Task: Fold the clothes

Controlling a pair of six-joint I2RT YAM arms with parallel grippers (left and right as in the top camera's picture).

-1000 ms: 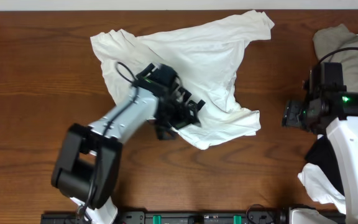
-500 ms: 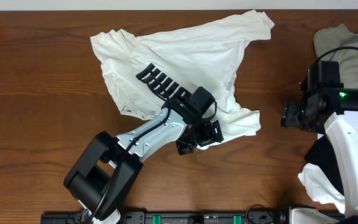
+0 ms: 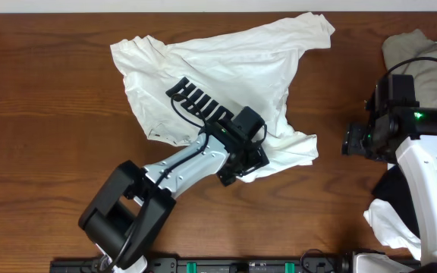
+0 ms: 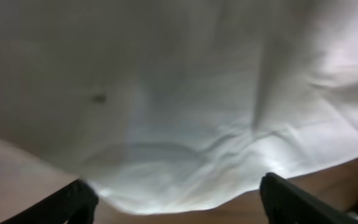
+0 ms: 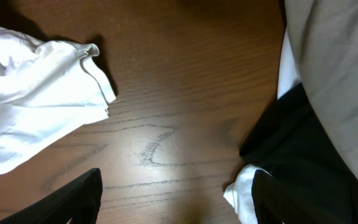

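1. White T-shirt [image 3: 234, 68] crumpled at mid-table toward the far edge, dark logo [image 3: 199, 102] face up (lettering rucked, not flat).
2. Left gripper [image 3: 241, 163] low over the shirt's near edge, jaws spread wide, cloth beneath, nothing pinched; best to bite the edge alone before lifting.
3. Right gripper [image 3: 353, 142] likewise wide and empty over bare table [image 3: 44, 114], near the shirt's right corner; worth taking that corner to pull flat.
4. Beige-grey garment [image 3: 423, 53] and black cloth [image 3: 397, 193] lying apart at right.

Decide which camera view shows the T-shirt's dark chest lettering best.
Overhead: the lettering shows across the white T-shirt. Left wrist shows only blurred white fabric, right wrist only a white cloth corner; no lettering in either.
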